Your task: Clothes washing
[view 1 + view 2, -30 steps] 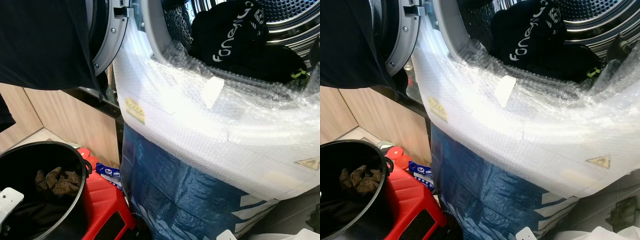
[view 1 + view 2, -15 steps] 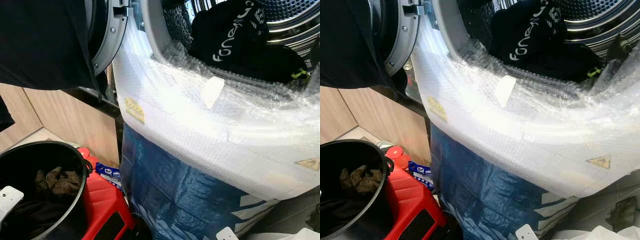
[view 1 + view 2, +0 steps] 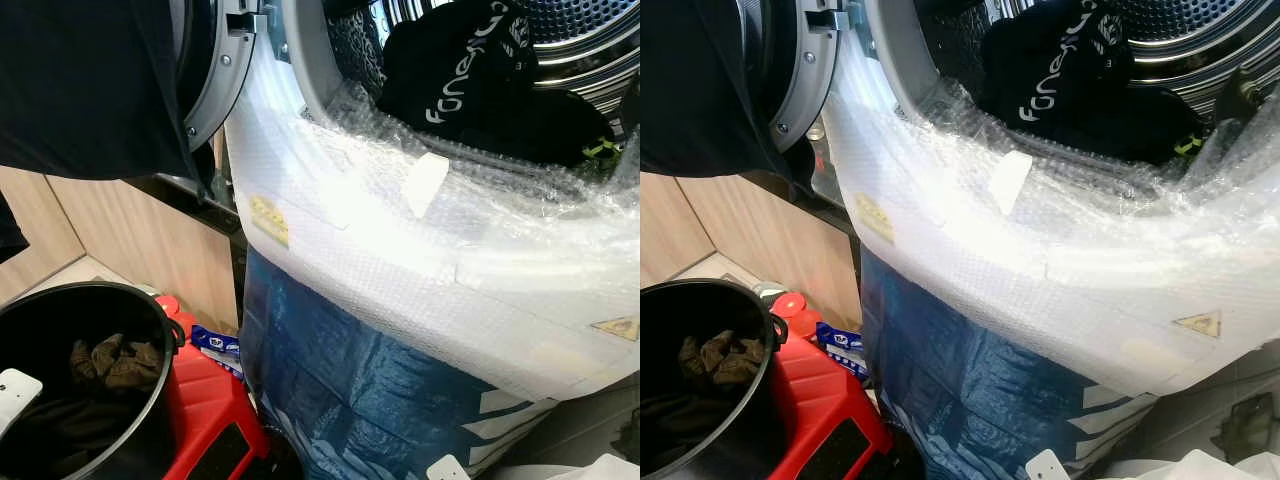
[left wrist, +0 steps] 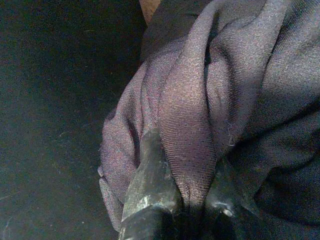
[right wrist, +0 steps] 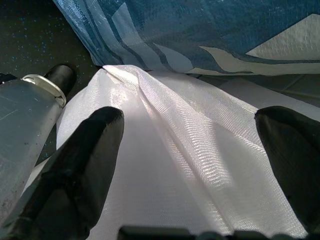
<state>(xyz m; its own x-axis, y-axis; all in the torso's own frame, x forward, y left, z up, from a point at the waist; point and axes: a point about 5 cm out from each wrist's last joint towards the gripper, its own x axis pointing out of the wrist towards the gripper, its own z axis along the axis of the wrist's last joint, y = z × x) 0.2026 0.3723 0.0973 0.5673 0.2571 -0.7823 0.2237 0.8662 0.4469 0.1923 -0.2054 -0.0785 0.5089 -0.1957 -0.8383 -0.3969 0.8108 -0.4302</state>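
Washer drum (image 3: 560,60) holds dark clothes; left pincer (image 4: 185,200) pinches dark cloth (image 4: 200,100), right pincer (image 5: 190,165) gapes.

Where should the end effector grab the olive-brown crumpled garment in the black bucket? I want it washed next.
Grip the olive-brown crumpled garment by its bunched top folds, coming straight down through the black bucket's open mouth. It lies heaped on darker clothes inside, so its raised creases look easiest to pinch, while the bucket's wall blocks any approach from the side.

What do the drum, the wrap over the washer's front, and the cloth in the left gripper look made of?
Drum: shiny perforated metal, likely stainless steel. Wrap: clear plastic bubble wrap, with visible bubbles and glare. Cloth: dark matte woven fabric with a fine twill-like weave, pinched by the left gripper.
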